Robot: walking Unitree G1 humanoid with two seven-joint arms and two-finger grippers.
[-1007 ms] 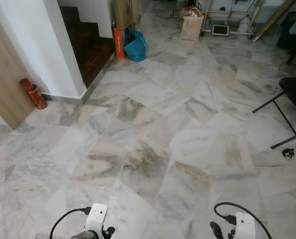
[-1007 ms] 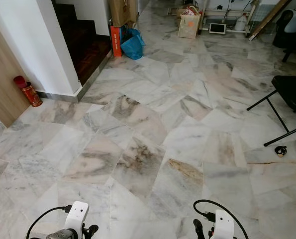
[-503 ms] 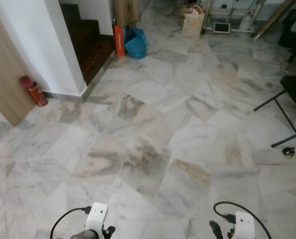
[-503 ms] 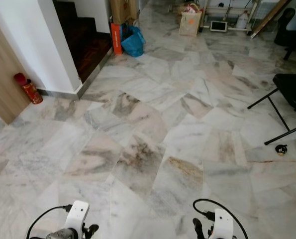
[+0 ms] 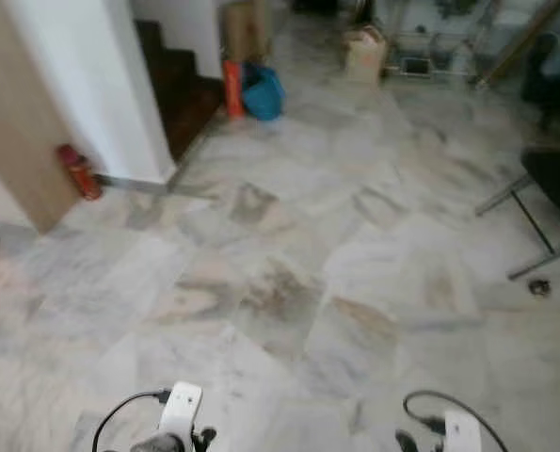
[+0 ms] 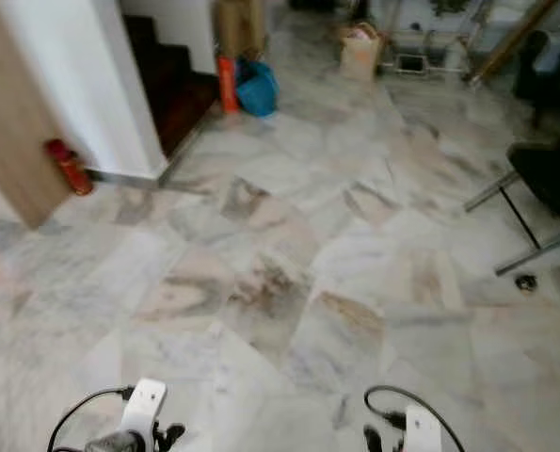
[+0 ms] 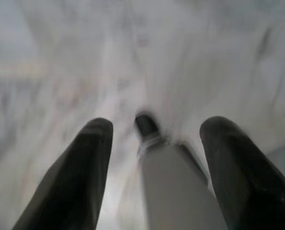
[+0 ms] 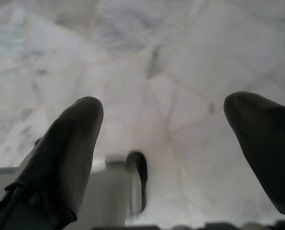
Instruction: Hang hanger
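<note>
Blur is smearing the grey-veined marble floor (image 5: 289, 282) as we are turning past the red cylindrical canister (image 5: 78, 171), left gripper (image 7: 154, 139) and right gripper (image 8: 164, 129) hanging wide open and empty, no hanger found yet.

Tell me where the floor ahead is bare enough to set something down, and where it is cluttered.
The marble floor lies bare across the middle, between the red extinguisher by the wooden panel on the left and the black chair legs on the right. It is crowded farther off: a blue bag by the stairs and a paper bag beyond.
</note>
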